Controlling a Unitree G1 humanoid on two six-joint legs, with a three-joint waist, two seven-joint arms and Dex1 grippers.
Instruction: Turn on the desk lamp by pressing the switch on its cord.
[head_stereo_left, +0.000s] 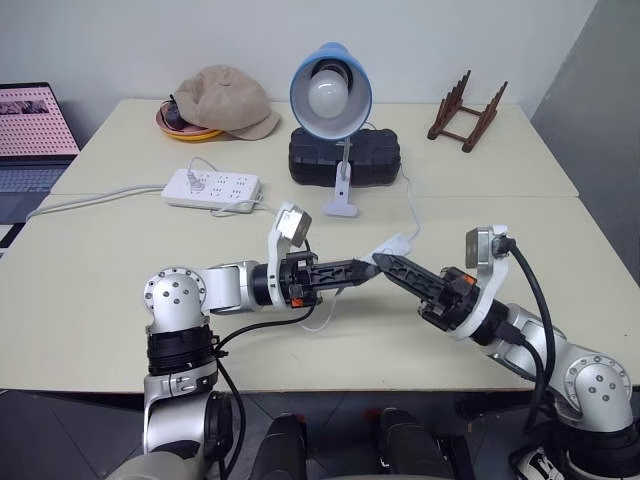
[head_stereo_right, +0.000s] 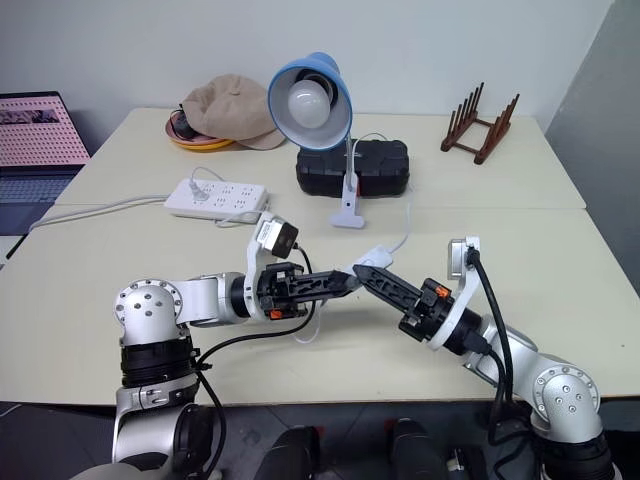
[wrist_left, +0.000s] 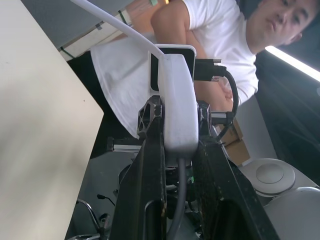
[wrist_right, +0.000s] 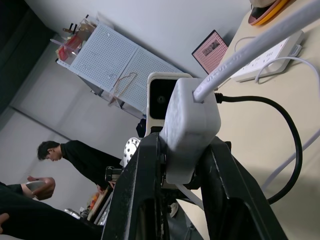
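A cream table (head_stereo_left: 120, 290) carries the lamp (head_stereo_left: 331, 96) near its far edge, bulb unlit. Above the middle of the table, both grippers meet tip to tip — left gripper (head_stereo_left: 365, 271) and right gripper (head_stereo_left: 384, 263) each pinching the switch (wrist_left: 176, 100). The eye views only partly hide it; the wrist views show it clamped, cord (wrist_right: 260, 42) trailing away.
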